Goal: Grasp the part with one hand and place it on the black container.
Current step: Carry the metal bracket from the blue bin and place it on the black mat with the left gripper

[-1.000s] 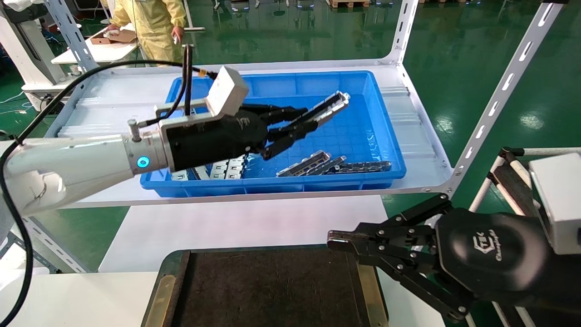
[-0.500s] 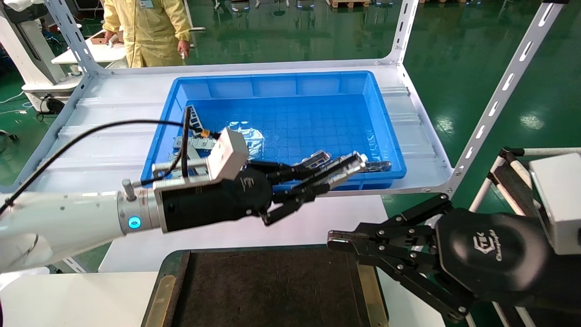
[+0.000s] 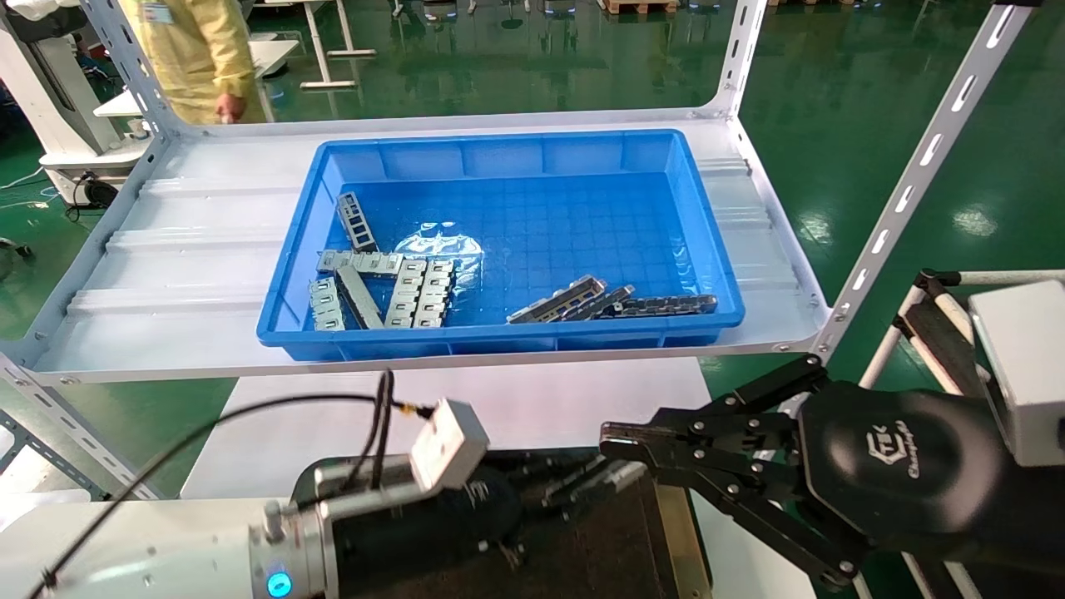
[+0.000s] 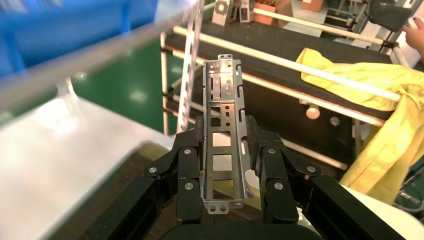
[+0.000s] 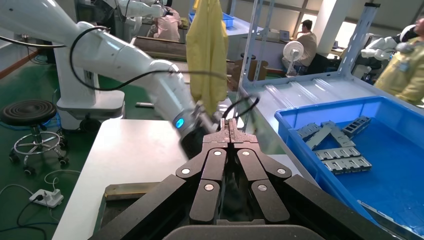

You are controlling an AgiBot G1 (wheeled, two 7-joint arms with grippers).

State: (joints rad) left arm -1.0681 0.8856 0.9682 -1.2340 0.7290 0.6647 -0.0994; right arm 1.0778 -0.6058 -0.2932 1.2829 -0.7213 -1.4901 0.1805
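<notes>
- Left gripper (image 4: 222, 165) low at the near edge of the head view, arm reaching in from the left, jaws clamped on the part (image 4: 223, 131)
- Right gripper (image 5: 228, 131) parked at the lower right, pointing left, jaws pressed together, holding nothing

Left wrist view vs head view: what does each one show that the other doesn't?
Left wrist only: the left gripper is shut on the part, fingers pressing its two long sides, the row of rectangular cut-outs plain to see.

Head only: the blue bin on the shelf with the remaining metal pieces, and the right gripper shut, parked at the black container's far right corner.

Both: the left gripper carrying the part above the black container; not yet released.
</notes>
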